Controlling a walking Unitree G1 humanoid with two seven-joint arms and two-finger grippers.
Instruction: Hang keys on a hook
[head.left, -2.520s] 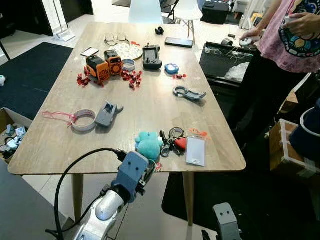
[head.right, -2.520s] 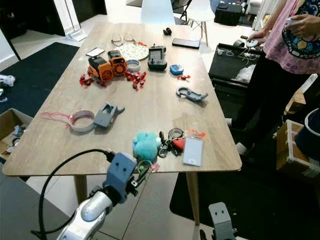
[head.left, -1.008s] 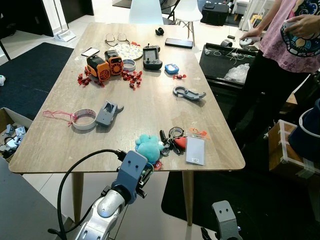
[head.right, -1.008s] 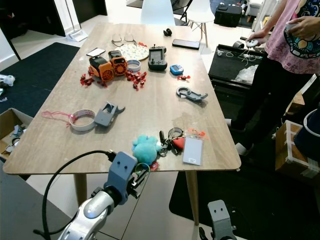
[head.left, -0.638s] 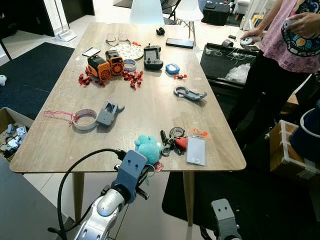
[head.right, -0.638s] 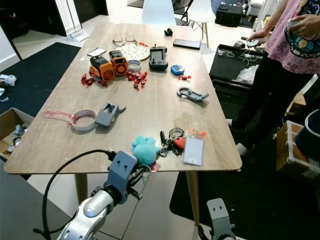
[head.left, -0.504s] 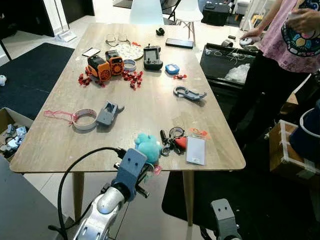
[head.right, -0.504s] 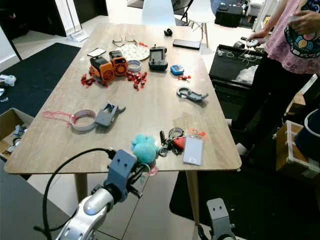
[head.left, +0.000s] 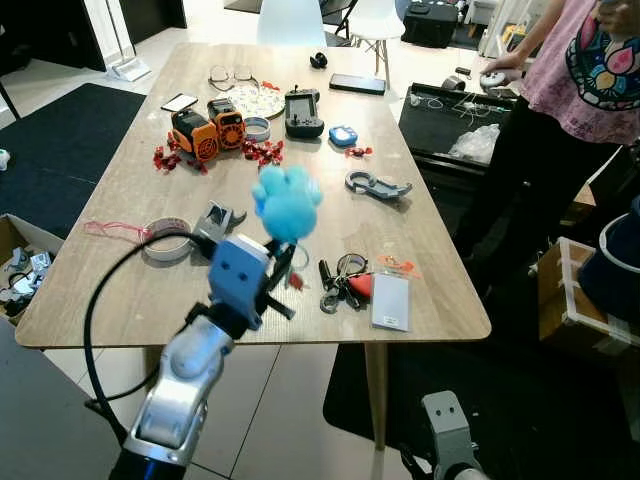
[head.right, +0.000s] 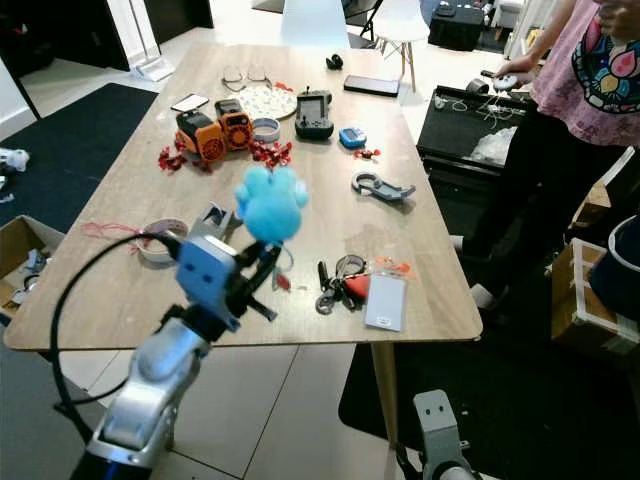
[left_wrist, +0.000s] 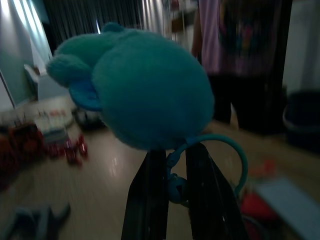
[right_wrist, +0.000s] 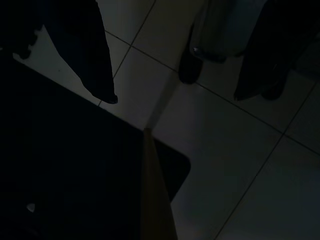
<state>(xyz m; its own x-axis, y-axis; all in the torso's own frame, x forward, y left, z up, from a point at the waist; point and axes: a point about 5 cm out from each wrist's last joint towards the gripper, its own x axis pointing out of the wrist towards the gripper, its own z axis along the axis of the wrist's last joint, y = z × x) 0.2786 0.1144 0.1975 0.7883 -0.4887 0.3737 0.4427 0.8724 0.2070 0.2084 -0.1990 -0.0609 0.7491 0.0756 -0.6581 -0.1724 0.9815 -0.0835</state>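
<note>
**Keys' plush fob in the air, a grey hook on the desk**

Keys were split at this moment, as far as could be judged: the teal plush fob (head.left: 287, 201) with its small ring (left_wrist: 220, 159) was raised above the desk (head.left: 110, 290), pinched at the ring between the narrow fingers (left_wrist: 148, 200) of the left tool (head.left: 272, 275), while a bunch of keys (head.left: 338, 283) with a red tag lay on the desk beside a white card (head.left: 392, 301). Whether any key hung from the lifted ring could not be told.

Pickup looked done; carrying the fob to the hook and hanging it both remained. A grey carabiner-like hook (head.left: 377, 185) lay on the desk.

Counted: one plush fob, one key bunch, one card, two tape rolls (head.left: 165, 238), two orange gadgets (head.left: 207, 128), one black handset (head.left: 303, 111). One person (head.left: 575, 90) stood at the desk's far right. The right arm hung idle, its tool's fingers spread apart over the floor tiles (right_wrist: 235, 165).
</note>
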